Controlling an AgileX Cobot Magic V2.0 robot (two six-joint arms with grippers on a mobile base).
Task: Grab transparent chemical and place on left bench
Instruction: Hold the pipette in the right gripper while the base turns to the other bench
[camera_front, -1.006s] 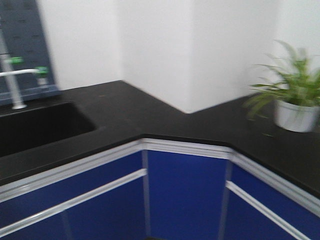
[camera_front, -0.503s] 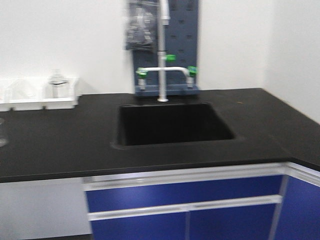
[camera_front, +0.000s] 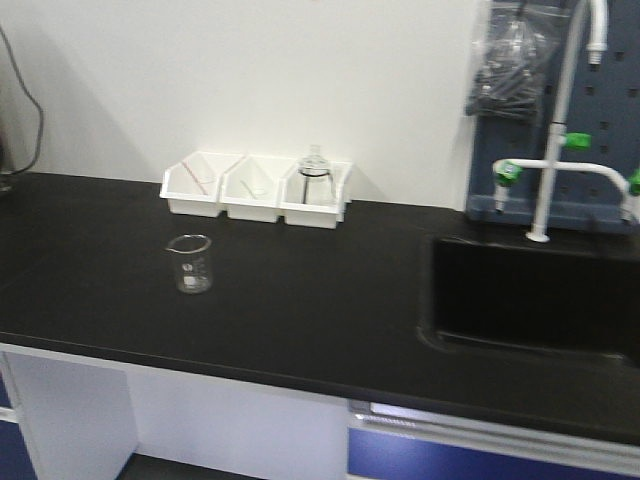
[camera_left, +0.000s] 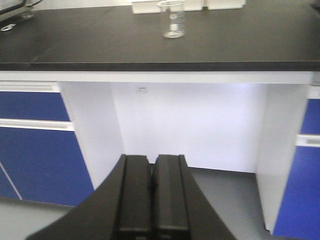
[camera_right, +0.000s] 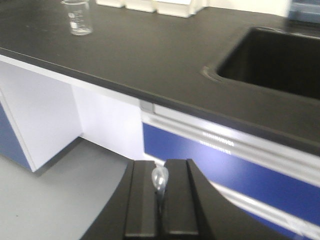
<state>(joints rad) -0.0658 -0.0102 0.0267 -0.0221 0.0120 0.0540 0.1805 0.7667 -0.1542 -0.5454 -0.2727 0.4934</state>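
The transparent chemical (camera_right: 159, 178) shows only in the right wrist view: its small clear bulb sticks up between the black fingers of my right gripper (camera_right: 161, 163), which is shut on it. Its stem is hidden between the fingers. My left gripper (camera_left: 151, 159) is shut with nothing in it, low in front of the white panel under the worktop. The left bench (camera_front: 300, 310) is the wide black worktop ahead, also seen as the left bench (camera_left: 100, 42) and the left bench (camera_right: 140, 55). Neither gripper appears in the front view.
Three white bins (camera_front: 257, 190) stand at the wall, with a red-tipped pipette (camera_front: 195, 178) and a glass flask (camera_front: 315, 178) in them. A glass beaker (camera_front: 191, 264) stands in front of them. A sink (camera_front: 530, 295) and white faucet (camera_front: 548, 160) lie to the right. Blue cabinet fronts (camera_left: 30, 150) are below.
The front view has swung left: from the corner with the potted plant, past the sink, to the worktop with the bins and beaker.
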